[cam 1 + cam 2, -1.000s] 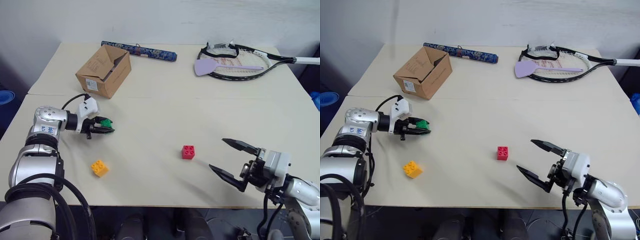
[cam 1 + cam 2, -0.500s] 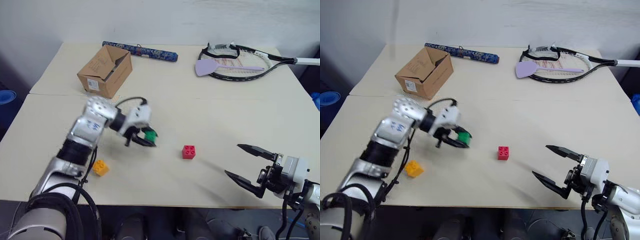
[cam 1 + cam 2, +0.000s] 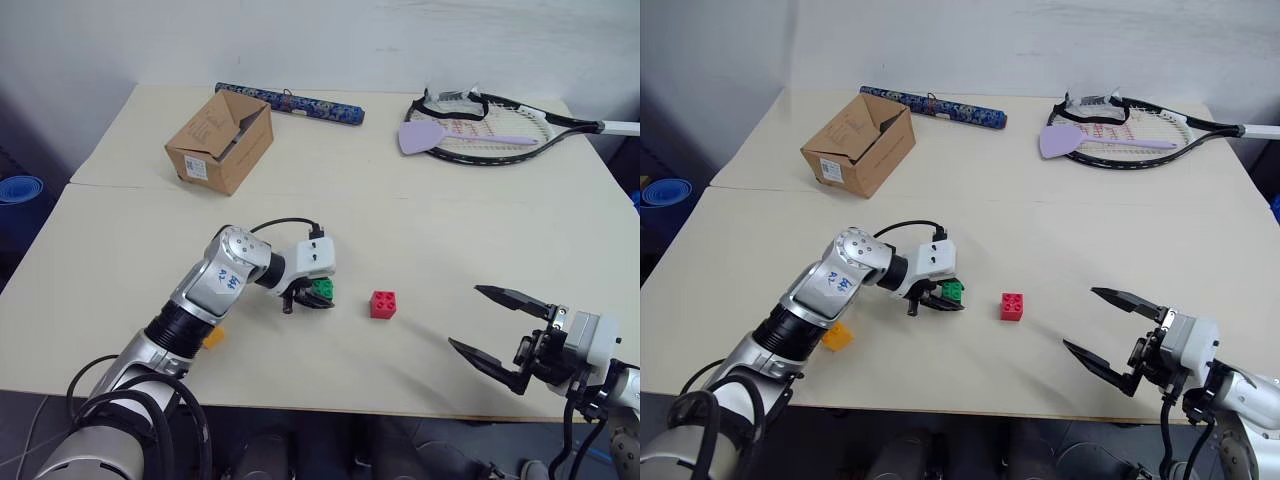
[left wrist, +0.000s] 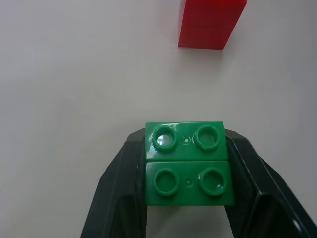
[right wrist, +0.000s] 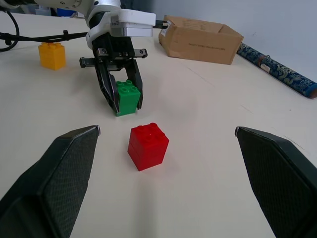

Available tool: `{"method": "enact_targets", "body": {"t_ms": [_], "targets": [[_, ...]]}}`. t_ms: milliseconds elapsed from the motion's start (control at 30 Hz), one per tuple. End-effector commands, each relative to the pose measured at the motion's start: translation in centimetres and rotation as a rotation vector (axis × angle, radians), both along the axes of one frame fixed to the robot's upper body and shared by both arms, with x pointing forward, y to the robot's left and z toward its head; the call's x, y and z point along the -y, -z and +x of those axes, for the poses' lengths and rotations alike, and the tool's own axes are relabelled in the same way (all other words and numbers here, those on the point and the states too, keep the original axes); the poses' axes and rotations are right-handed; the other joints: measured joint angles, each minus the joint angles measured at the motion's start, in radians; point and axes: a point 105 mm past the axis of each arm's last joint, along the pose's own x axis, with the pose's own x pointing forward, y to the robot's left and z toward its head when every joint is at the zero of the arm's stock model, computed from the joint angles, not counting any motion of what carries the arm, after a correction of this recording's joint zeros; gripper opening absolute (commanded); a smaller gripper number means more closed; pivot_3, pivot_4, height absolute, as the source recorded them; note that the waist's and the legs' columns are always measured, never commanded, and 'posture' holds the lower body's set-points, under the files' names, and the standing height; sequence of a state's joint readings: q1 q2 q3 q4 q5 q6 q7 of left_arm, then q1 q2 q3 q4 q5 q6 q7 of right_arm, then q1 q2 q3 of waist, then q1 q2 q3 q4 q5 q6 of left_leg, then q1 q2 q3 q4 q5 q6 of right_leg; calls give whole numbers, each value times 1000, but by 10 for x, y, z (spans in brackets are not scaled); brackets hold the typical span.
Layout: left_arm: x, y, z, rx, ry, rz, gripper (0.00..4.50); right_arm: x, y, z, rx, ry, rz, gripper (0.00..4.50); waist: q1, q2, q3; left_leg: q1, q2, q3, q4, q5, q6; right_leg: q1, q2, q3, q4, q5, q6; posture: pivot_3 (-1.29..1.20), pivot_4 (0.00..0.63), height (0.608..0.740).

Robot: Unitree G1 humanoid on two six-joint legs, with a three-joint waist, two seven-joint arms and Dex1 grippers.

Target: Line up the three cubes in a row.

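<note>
My left gripper (image 3: 320,297) is shut on the green cube (image 3: 322,289), holding it at the table surface just left of the red cube (image 3: 382,304). The left wrist view has the green cube (image 4: 188,163) between the black fingers (image 4: 119,188), with the red cube (image 4: 212,23) a short way beyond. Behind my left forearm, partly hidden, the yellow-orange cube (image 3: 837,336) rests near the table's front edge. My right gripper (image 3: 497,329) hangs open at the front right, apart from the red cube (image 5: 147,146), with nothing between its fingers.
An open brown cardboard box (image 3: 219,141) stands at the back left, a patterned blue tube (image 3: 290,102) behind it. A racket (image 3: 500,125) with a lilac spatula (image 3: 430,136) lies at the back right. A seam (image 3: 420,200) crosses the table.
My left arm swung to the right with the green cube, from the table's left side to just beside the red cube. The right gripper drew slightly right and stayed open.
</note>
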State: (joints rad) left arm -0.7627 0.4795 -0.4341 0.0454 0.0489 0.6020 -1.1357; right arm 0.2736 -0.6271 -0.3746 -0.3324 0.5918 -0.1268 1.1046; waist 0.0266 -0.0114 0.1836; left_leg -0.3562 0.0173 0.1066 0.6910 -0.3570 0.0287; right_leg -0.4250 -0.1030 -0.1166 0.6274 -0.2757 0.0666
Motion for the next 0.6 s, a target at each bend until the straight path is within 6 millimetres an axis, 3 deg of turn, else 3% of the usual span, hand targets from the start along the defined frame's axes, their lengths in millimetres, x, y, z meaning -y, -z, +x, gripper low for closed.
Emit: {"method": "enact_targets", "body": {"t_ms": [33, 300, 400, 600], "targets": [[5, 2, -7, -7, 30, -3, 1524, -4, -8, -3, 39, -8, -6, 4500, 0, 0, 0, 0, 0, 0, 0, 0, 0, 0, 0, 0, 0, 0, 0, 0, 150, 740], [5, 5, -18, -25, 120, 25, 1524, -5, -2, 0, 44, -7, 7, 4500, 0, 0, 0, 0, 0, 0, 1, 0, 0, 0, 0, 0, 0, 0, 0, 0, 150, 740], [4, 4, -19, -27, 123, 32, 2515, -7, 1, 1, 46, -9, 11, 4500, 0, 0, 0, 0, 0, 0, 1, 0, 0, 0, 1, 0, 0, 0, 0, 0, 150, 740], [8, -21, -22, 64, 219, -72, 4355, -8, 3, 1, 44, -16, 19, 4500, -1, 0, 0, 0, 0, 0, 1, 0, 0, 0, 0, 0, 0, 0, 0, 0, 150, 740]]}}
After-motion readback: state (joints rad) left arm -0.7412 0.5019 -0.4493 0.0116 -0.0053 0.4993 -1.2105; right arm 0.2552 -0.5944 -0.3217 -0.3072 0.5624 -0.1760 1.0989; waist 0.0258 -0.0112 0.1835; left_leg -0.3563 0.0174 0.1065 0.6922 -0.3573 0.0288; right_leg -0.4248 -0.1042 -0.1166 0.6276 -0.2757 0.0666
